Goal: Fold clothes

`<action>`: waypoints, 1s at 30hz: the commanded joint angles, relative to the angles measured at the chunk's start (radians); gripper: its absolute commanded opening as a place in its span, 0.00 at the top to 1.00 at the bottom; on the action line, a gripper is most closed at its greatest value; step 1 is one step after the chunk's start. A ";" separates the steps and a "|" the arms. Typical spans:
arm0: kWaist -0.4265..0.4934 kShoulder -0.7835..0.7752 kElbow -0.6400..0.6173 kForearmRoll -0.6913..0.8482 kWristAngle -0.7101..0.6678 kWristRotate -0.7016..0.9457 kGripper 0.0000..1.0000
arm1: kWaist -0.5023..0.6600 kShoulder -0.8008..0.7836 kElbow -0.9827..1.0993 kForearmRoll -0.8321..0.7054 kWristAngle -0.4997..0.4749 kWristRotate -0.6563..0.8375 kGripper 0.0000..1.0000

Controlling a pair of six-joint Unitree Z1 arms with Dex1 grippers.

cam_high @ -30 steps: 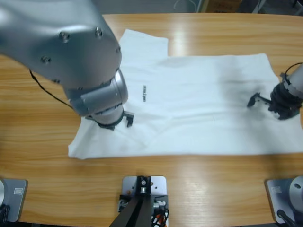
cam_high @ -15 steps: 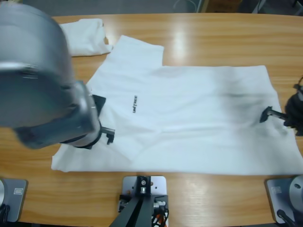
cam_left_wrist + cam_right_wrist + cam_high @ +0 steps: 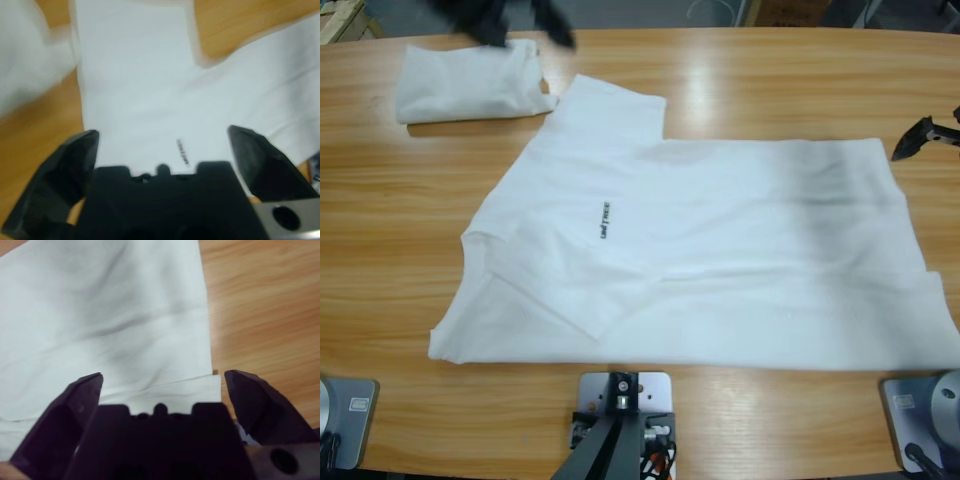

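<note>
I see a lettered white T-shirt (image 3: 720, 240) spread flat mid-table, near-left side folded in, and a folded white T-shirt (image 3: 470, 80) far left.

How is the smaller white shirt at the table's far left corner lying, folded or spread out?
Folded. The smaller shirt is a compact layered rectangle with no sleeves sticking out, unlike the lettered T-shirt beside it, which lies mostly spread with one side folded in.

Both hands (image 3: 162, 145) (image 3: 161, 385) spread, empty.

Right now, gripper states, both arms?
Left gripper: open, empty, above the lettered T-shirt.
Right gripper: open, empty, over the shirt's edge.
</note>
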 commanded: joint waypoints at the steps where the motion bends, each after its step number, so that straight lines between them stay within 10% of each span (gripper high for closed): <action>1: 0.117 0.369 -0.378 0.099 -0.159 0.117 0.00 | -0.039 0.063 0.028 -0.080 0.019 -0.060 0.00; 12: 0.101 0.683 -0.828 0.361 -0.003 0.080 0.01 | -0.116 0.088 0.154 -0.245 0.013 -0.067 0.00; 30: 0.122 0.835 -1.059 0.378 -0.011 0.016 0.00 | -0.173 0.143 0.188 -0.318 0.016 -0.067 0.00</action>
